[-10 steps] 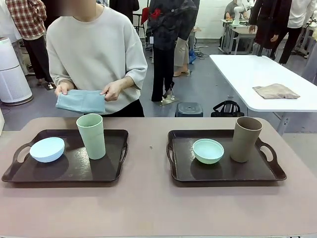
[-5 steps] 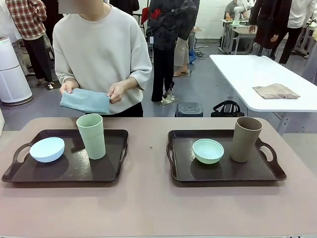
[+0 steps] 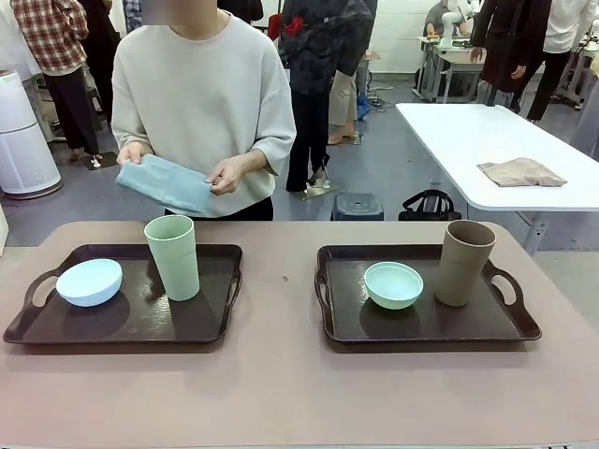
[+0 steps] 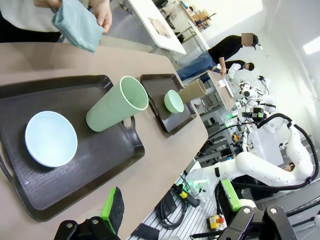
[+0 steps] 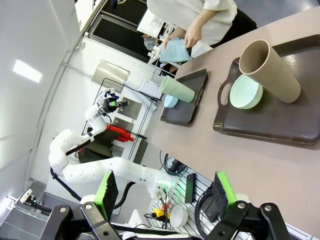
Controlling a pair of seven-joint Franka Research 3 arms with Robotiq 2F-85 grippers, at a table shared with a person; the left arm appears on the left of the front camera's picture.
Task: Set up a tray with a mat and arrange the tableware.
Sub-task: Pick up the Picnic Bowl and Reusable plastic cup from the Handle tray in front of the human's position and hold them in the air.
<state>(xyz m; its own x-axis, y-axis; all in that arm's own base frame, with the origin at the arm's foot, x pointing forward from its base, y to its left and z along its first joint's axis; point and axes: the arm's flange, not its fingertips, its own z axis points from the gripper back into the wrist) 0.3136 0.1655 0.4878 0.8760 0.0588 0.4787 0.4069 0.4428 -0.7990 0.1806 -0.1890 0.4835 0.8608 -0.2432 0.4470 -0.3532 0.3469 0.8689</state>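
Across the table a person holds a folded blue mat (image 3: 165,184) in both hands, above the far edge. The left dark tray (image 3: 140,316) carries a pale blue bowl (image 3: 89,282) and an upright sage green cup (image 3: 173,257). On the right dark tray (image 3: 426,323) stand a mint green bowl (image 3: 393,284) and a tan brown cup (image 3: 464,262). My left gripper (image 4: 170,220) hangs open, raised short of the left tray's near side, the blue bowl (image 4: 50,138) ahead of it. My right gripper (image 5: 165,200) is open too, well off the right tray (image 5: 280,127), nothing between its fingers.
A white table (image 3: 487,131) with a beige cloth (image 3: 520,171) stands behind on the right. A white appliance (image 3: 23,140) is at the far left. Other people stand in the background. Bare tabletop (image 3: 281,383) runs between and in front of the trays.
The person has stepped a little to the picture's right and tilted the mat, raising its left end. The trays, bowls and cups have not moved.
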